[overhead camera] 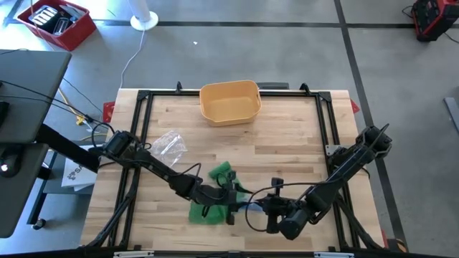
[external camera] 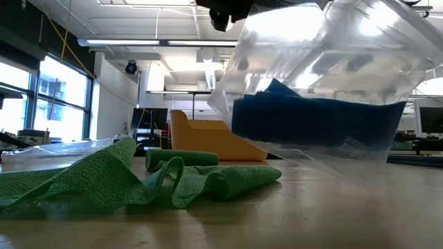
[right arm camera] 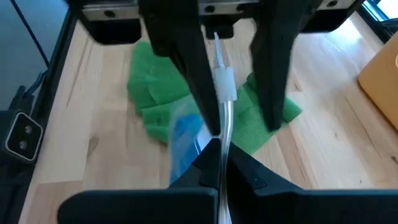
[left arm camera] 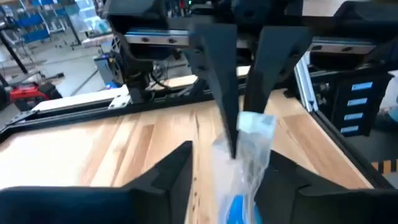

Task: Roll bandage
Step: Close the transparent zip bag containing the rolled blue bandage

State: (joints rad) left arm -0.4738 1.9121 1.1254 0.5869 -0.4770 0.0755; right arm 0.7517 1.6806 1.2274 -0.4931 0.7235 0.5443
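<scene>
A green bandage (overhead camera: pixel 215 197) lies rumpled on the table near the front edge, with a rolled part (external camera: pixel 181 159) at its far side. Above it hangs a clear plastic bag (external camera: pixel 318 104) with a blue bandage (external camera: pixel 311 121) inside. My right gripper (right arm camera: pixel 219 155) is shut on the bag. My left gripper (right arm camera: pixel 242 124) is open, with one finger on each side of the bag (left arm camera: pixel 252 143). In the high view the two grippers meet nose to nose, left (overhead camera: pixel 233 197) and right (overhead camera: pixel 262 206). My right gripper pinches a flat stretch of the bag's clear plastic (right arm camera: pixel 222 124) between its two fingers, coming from the table's right and slanting down. The bag is lifted clear of the table, with the blue bandage (right arm camera: pixel 183 140) hanging to one side. My left gripper's fingers (right arm camera: pixel 196 93) flank the plastic; I cannot tell whether they touch it.
A yellow basket (overhead camera: pixel 229 102) stands at the table's far middle. An empty clear wrapper (overhead camera: pixel 169 143) lies left of centre. Black frame rails (overhead camera: pixel 143 122) run along the table's edges. Bare wood lies between the basket and the bandage.
</scene>
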